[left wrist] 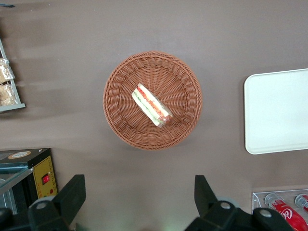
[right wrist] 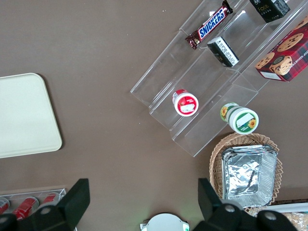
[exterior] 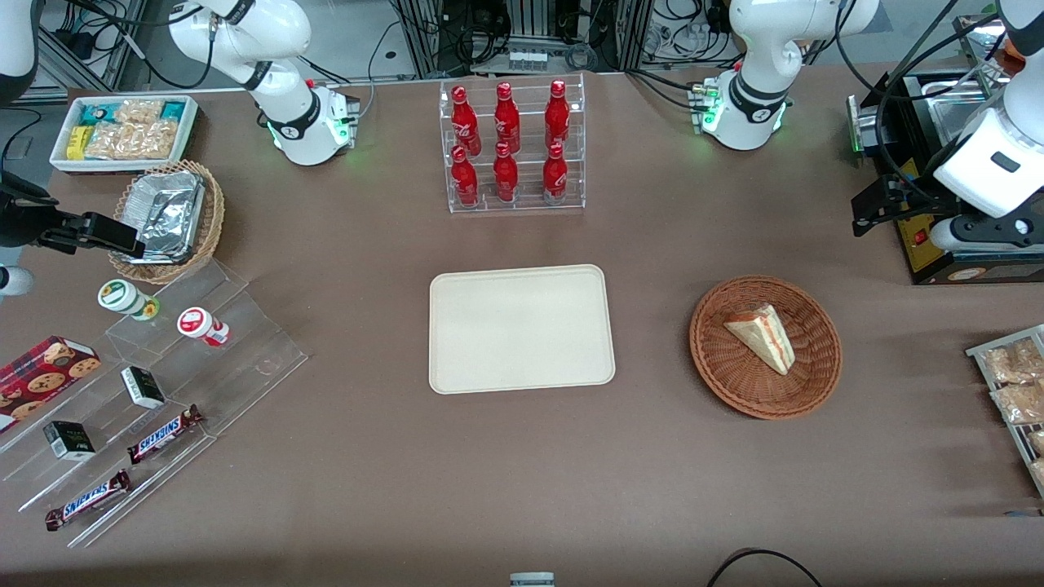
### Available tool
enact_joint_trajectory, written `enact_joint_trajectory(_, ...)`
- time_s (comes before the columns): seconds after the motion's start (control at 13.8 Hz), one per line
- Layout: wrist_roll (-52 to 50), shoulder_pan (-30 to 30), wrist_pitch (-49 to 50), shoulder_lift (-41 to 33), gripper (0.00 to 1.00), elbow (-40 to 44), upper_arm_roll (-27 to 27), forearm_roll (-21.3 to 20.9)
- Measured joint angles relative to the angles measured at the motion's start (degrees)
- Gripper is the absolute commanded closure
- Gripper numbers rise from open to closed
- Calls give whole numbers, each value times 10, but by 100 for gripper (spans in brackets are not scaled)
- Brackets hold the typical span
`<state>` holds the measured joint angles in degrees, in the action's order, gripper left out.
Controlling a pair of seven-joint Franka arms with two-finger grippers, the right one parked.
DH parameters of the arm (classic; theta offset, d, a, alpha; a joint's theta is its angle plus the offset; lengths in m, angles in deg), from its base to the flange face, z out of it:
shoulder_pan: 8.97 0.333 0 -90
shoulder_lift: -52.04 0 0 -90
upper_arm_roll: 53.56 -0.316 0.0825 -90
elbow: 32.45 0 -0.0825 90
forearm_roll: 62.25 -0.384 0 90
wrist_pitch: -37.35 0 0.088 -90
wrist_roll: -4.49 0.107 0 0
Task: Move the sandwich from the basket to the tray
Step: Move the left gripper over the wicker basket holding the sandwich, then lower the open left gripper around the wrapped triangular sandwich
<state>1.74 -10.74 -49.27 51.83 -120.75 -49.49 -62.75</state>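
Soft white bread makes the sandwich (left wrist: 151, 105), lying in the basket (left wrist: 115, 115) beside the empty tray (left wrist: 279, 134), easy to crush or let slip if the claw (left wrist: 139, 197), hanging wide open high above the worktop (exterior: 522, 473), descends off-centre.

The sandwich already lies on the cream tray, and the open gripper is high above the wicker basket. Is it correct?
Not quite. The sandwich lies in the reddish-brown wicker basket, not on the cream tray, which holds nothing; the front view shows this. The gripper is indeed open above the basket.
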Motion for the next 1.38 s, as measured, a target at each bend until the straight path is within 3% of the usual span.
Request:
enact_joint_trajectory(0.43, 0, 3, -4, 3, 0, -9, -1, 0)
enact_joint_trajectory(0.72, -18, 4, -102, 10, 0, -97, -1, 0)
enact_joint_trajectory(1.38, -297, 4, -405, 13, 0, -336, 4, 0)
